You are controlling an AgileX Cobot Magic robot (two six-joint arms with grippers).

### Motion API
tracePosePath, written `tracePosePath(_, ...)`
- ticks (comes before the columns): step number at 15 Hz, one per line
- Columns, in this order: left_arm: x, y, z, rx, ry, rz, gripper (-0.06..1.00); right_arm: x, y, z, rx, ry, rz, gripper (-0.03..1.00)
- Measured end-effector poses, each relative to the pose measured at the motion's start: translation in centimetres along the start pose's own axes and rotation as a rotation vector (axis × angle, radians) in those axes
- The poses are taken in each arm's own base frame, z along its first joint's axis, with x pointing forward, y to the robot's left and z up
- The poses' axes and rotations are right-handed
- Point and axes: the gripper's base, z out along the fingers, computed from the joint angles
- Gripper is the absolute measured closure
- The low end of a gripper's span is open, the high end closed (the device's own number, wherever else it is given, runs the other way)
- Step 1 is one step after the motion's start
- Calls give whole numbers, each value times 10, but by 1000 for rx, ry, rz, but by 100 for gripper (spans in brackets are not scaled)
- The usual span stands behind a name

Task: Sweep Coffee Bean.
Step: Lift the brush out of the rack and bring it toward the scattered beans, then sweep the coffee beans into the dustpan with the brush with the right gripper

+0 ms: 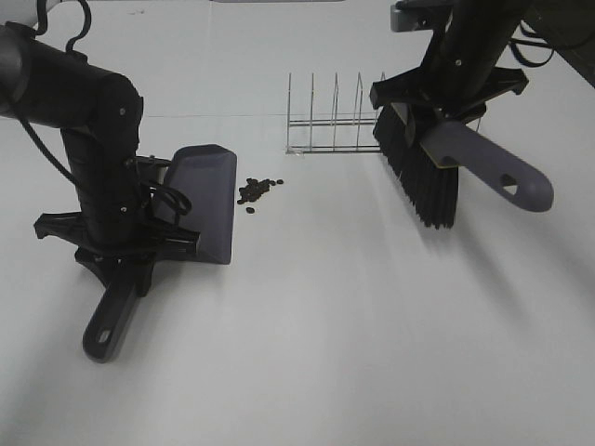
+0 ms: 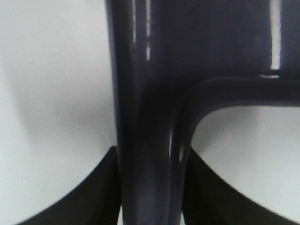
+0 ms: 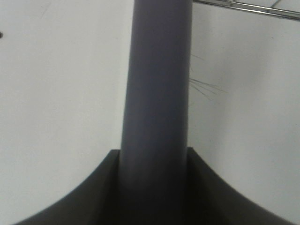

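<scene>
We're at a robotics lab bench. A smooth matte white tabletop [image 1: 372, 353] fills the high view. Over it stand two black jointed robot arms, one on the left [image 1: 88, 111] and one on the right [image 1: 469, 42], with a loose black cable [image 1: 45, 149] trailing down. Household props sit out on that plain surface: a thin chrome wire rack [image 1: 335, 121], a grey-purple plastic dustpan [image 1: 206, 200], a grey-handled, black-bristled brush [image 1: 437, 172] and a little heap of dark brown coffee beans [image 1: 258, 190]. Both wrist views show the same white surface.

A plain white table [image 1: 372, 353] fills the view under even, diffuse light. A wire rack [image 1: 325, 125] stands toward its far edge. Left of the rack, a thin seam [image 1: 214, 116] crosses the surface.
</scene>
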Motion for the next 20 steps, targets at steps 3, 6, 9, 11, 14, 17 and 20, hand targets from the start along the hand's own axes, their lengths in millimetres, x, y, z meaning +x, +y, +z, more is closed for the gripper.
tracePosePath(3, 0, 0, 1, 2, 6, -3, 62, 3, 31, 33, 23, 45, -88, 69)
tracePosePath(6, 0, -1, 1, 3, 6, -2, 62, -6, 73, 49, 21, 52, -175, 69)
tracePosePath(9, 0, -1, 1, 4, 7, -4, 62, -14, 125, 61, 17, 74, -266, 69)
tracePosePath(11, 0, -1, 1, 4, 7, -3, 62, -16, 170, 73, 1, 110, -320, 69)
tracePosePath(14, 0, -1, 1, 6, 8, -3, 62, -17, 207, 72, -59, 82, -355, 69)
tracePosePath(17, 0, -1, 1, 9, 12, -6, 62, -19, 236, 47, -125, 9, -380, 69)
tracePosePath(20, 1, -1, 1, 8, 17, -5, 62, -23, 236, 29, -116, -30, -384, 69)
